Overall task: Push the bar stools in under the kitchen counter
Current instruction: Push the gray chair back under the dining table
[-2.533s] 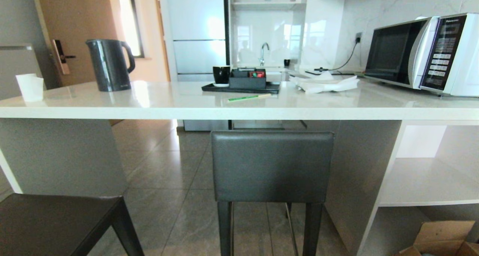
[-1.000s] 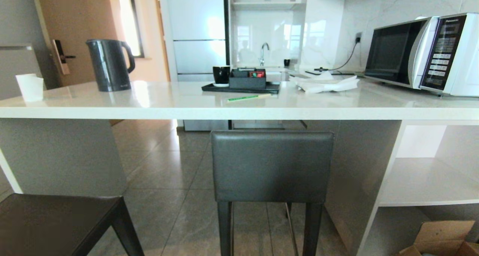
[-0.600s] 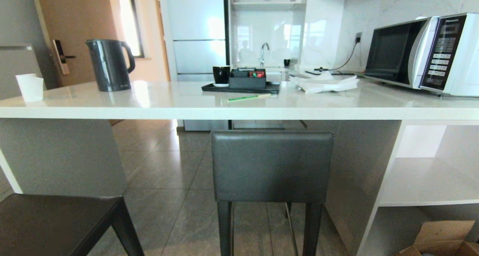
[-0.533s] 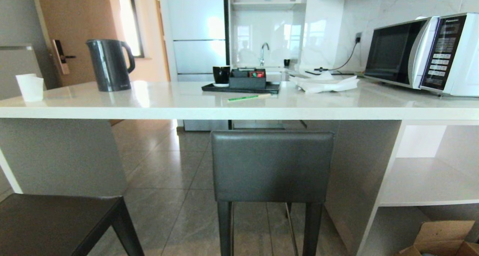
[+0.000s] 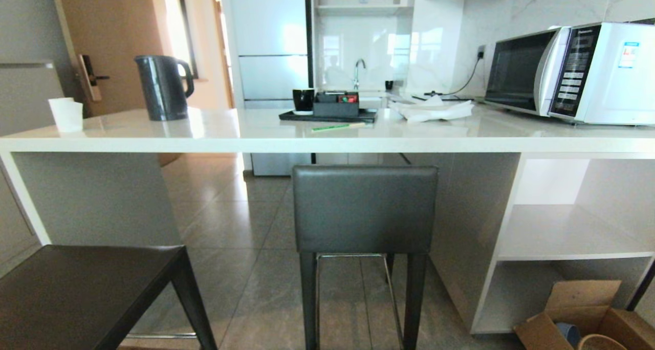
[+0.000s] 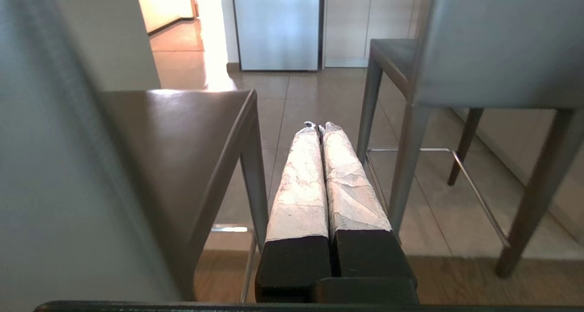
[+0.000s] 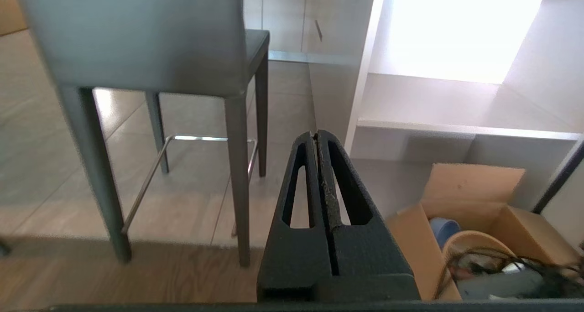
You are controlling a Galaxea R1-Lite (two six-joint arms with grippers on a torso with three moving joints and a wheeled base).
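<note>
Bar stools and worktop, jaws closed on nothing.
One bar stool [image 5: 365,212] is positioned centrally before the worktop [image 5: 327,135]; the second [image 5: 92,288] is set further out at left. Left gripper [image 6: 319,126] and right gripper [image 7: 316,134] are held low, jaws pressed together.

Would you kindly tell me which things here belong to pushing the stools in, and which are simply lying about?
Job: dark grey leather-backed bar stool; second dark-seated stool; glossy white kitchen counter.
Lying about: black electric kettle; white microwave; brown cardboard box; black tray.
</note>
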